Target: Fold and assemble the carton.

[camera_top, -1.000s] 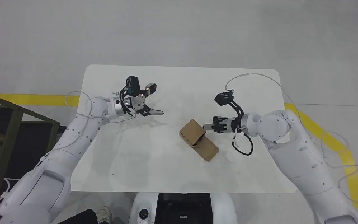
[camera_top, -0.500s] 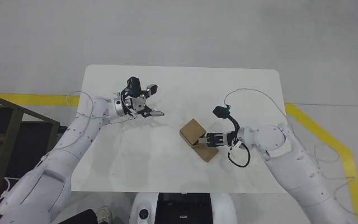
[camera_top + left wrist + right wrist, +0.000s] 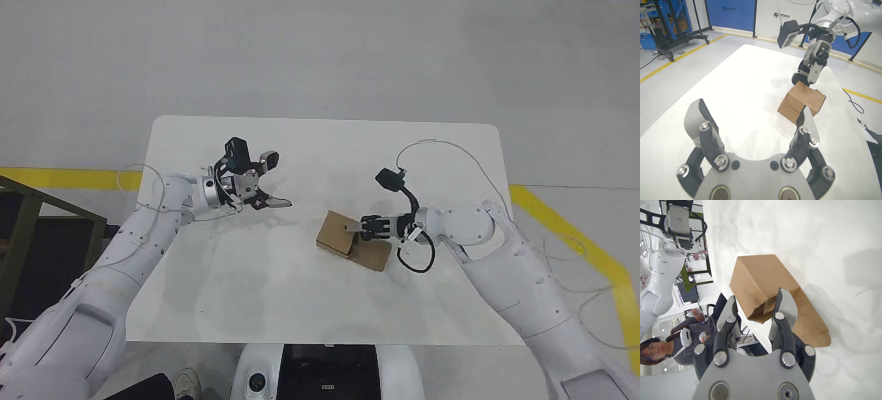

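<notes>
Two hands work over the white table (image 3: 300,150), but only one is at the carton (image 3: 338,237). The brown carton lies on its side a little toward 4 o'clock from the table's middle. It is partly erected, with a flat flap (image 3: 374,259) spread on the table at its 4 o'clock side. The right hand (image 3: 364,228) meets the carton at its 2 o'clock, fingers apart and straddling the ragged open end. One finger (image 3: 784,302) seems to press the flap crease, though contact is hard to confirm. The left hand (image 3: 753,106) hovers at the carton's 10 o'clock, well apart from it, spread wide and holding nothing. Nothing braces the carton, so a push from the right hand would likely slide or spin it rather than fold it. The ragged edge at the opening could also tear if the finger snags it.
</notes>
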Controlling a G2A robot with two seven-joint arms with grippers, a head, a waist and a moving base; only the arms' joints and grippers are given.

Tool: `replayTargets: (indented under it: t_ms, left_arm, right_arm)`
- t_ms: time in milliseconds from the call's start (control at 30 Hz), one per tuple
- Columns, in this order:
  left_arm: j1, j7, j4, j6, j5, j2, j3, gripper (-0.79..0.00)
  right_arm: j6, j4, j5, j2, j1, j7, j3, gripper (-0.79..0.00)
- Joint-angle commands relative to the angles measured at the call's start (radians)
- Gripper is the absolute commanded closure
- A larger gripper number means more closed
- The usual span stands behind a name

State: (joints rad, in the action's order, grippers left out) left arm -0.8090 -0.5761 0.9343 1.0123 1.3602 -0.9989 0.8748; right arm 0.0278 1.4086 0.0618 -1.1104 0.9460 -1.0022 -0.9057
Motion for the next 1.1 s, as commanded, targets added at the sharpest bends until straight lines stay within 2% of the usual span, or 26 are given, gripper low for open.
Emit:
replayTargets:
  t_ms: [0,233,400,533,733,900,1067]
  left_arm:
    - [0.000,0.002,-0.004,0.000,-0.002,0.001,-0.001,-0.785]
    - [-0.014,0.008,0.019,0.000,0.014,0.012,-0.024,-0.785]
    - [-0.035,0.010,0.050,0.000,0.036,0.029,-0.042,-0.785]
    - [-0.076,-0.007,0.116,0.000,0.079,0.049,-0.050,-0.785]
    - [-0.139,-0.023,0.215,0.000,0.127,0.066,-0.057,-0.785]
    - [-0.141,0.000,0.228,-0.016,0.142,0.052,-0.090,-0.785]
    - [-0.121,0.020,0.209,-0.072,0.179,0.028,-0.132,-0.785]
  right_arm:
    - [0.012,-0.032,-0.013,-0.014,-0.039,0.003,0.031,-0.357]
    - [0.052,-0.162,-0.056,-0.070,-0.157,0.019,0.132,-0.363]
    - [0.062,-0.208,-0.047,-0.067,-0.174,0.024,0.103,-0.376]
    - [0.058,-0.161,-0.027,-0.034,-0.120,0.027,0.018,-0.382]
    - [0.035,0.007,0.000,0.021,0.018,0.032,-0.138,-0.388]
    - [0.030,0.116,0.007,0.050,0.112,0.029,-0.236,-0.388]
    - [0.029,0.169,0.010,0.065,0.167,0.027,-0.294,-0.388]
